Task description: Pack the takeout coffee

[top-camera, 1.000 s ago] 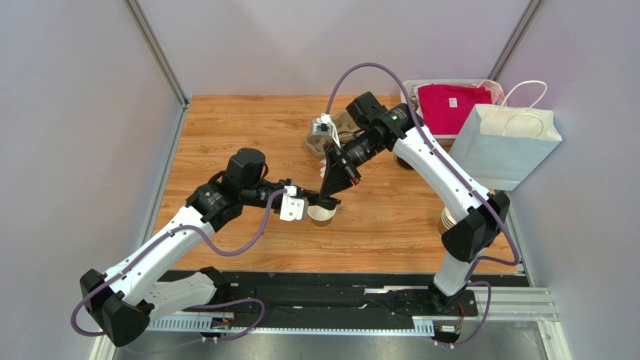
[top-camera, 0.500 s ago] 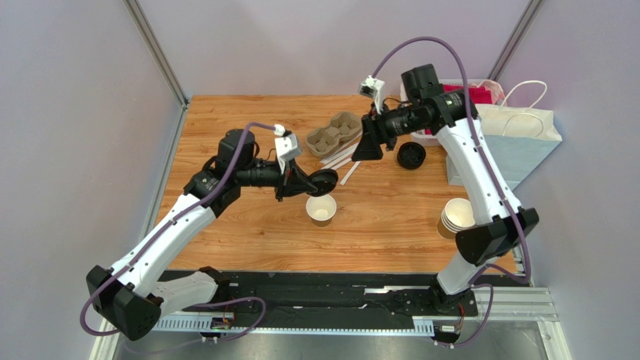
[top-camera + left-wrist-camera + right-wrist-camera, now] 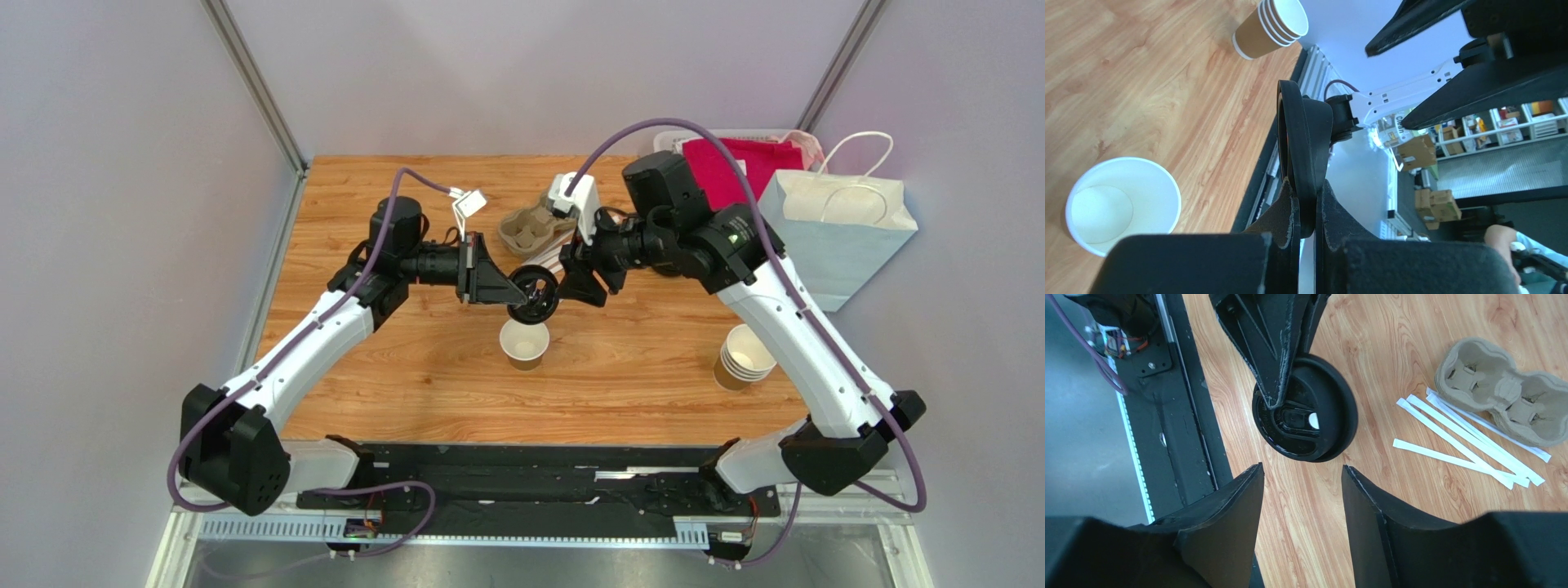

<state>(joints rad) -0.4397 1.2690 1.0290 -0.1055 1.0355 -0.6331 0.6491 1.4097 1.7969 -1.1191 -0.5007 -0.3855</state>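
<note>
The takeout coffee cup [image 3: 525, 344] [image 3: 1122, 208] stands upright mid-table with no lid on it, its white inside showing. A round black lid [image 3: 535, 294] [image 3: 1303, 141] [image 3: 1309, 422] hangs on edge in the air just beyond the cup. My left gripper [image 3: 520, 292] [image 3: 1308, 208] is shut on its rim. My right gripper [image 3: 577, 284] [image 3: 1301, 471] faces the lid from the right, open, a short gap away and touching nothing.
A stack of lidless brown cups [image 3: 742, 355] [image 3: 1269, 27] stands at the right. A pulp cup carrier [image 3: 543, 224] [image 3: 1502, 389] and white paper sticks [image 3: 1462, 441] lie behind. A white paper bag [image 3: 824, 233] and a pink cloth [image 3: 736, 172] sit far right.
The left gripper took the black lid from the right gripper in the air and holds it above the table. The right gripper opened, swung away to the far side, then came back toward the lid.
</note>
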